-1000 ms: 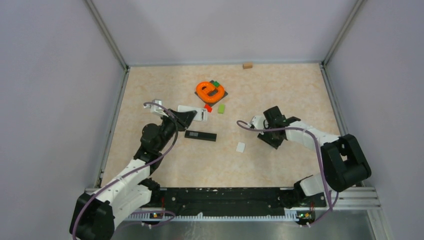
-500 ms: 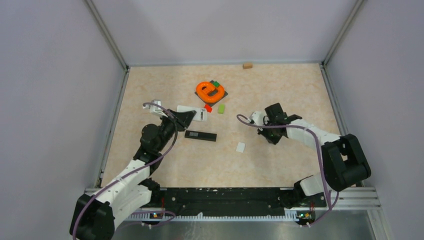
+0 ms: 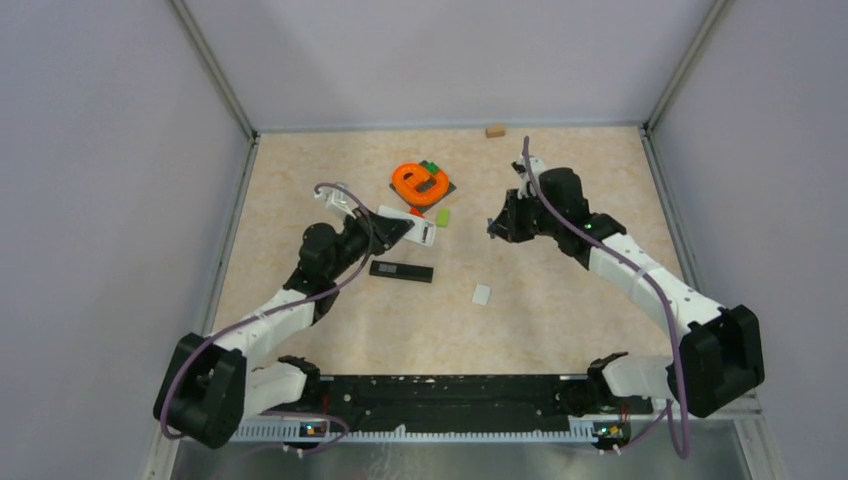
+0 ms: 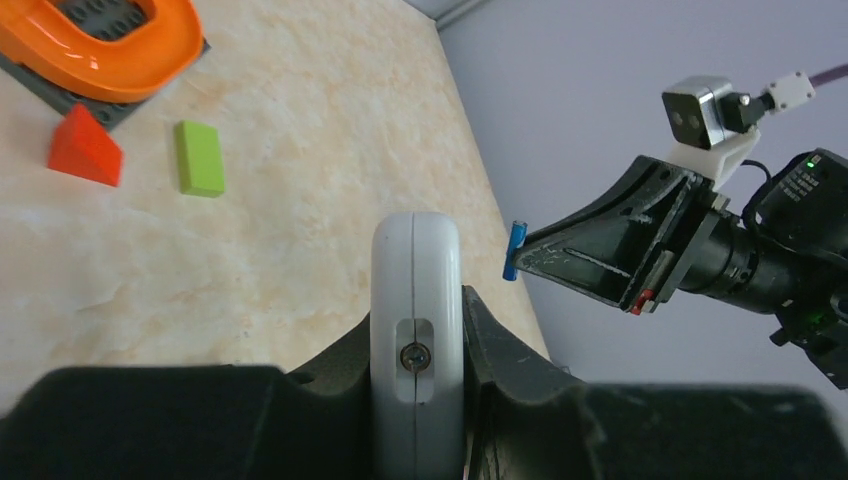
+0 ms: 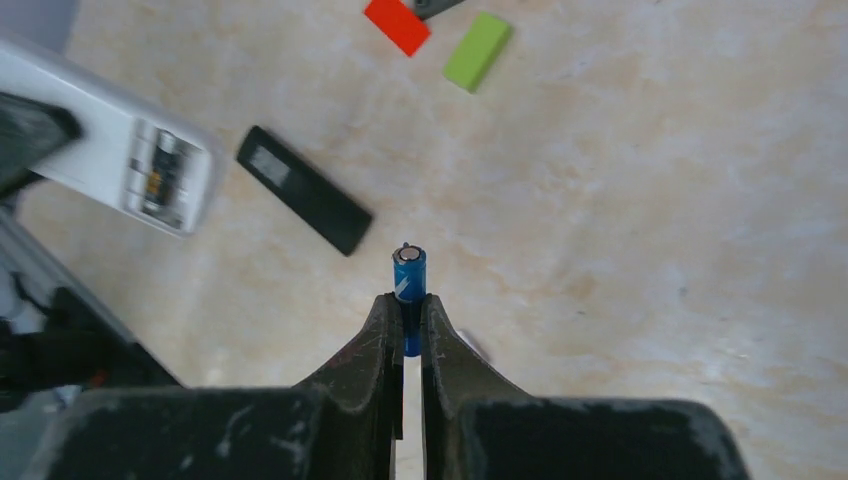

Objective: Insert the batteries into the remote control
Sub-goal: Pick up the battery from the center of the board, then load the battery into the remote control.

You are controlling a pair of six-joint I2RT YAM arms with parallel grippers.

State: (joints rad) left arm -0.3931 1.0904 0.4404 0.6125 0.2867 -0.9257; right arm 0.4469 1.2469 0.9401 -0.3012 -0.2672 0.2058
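Observation:
My left gripper (image 3: 388, 231) is shut on the white remote control (image 3: 412, 226) and holds it off the table. In the left wrist view the remote (image 4: 416, 310) stands edge-on between the jaws of this gripper (image 4: 416, 395). My right gripper (image 3: 495, 228) is shut on a blue battery (image 5: 408, 273), which sticks out past the tips of the gripper (image 5: 407, 312). The battery (image 4: 514, 250) hangs a short way to the right of the remote. The remote's open battery bay (image 5: 160, 172) faces the right wrist camera. No orange-red battery is in view.
A black slim remote (image 3: 401, 271) lies below the white one. A small white piece (image 3: 482, 294) lies mid-table. An orange ring on a dark plate (image 3: 420, 181), a red block (image 3: 416, 214) and a green block (image 3: 442, 216) sit behind. A wooden block (image 3: 494, 130) is at the far wall.
My right gripper has risen from the table and swung up and left, towards the remote, with the battery. My left gripper has carried the white remote a little to the right.

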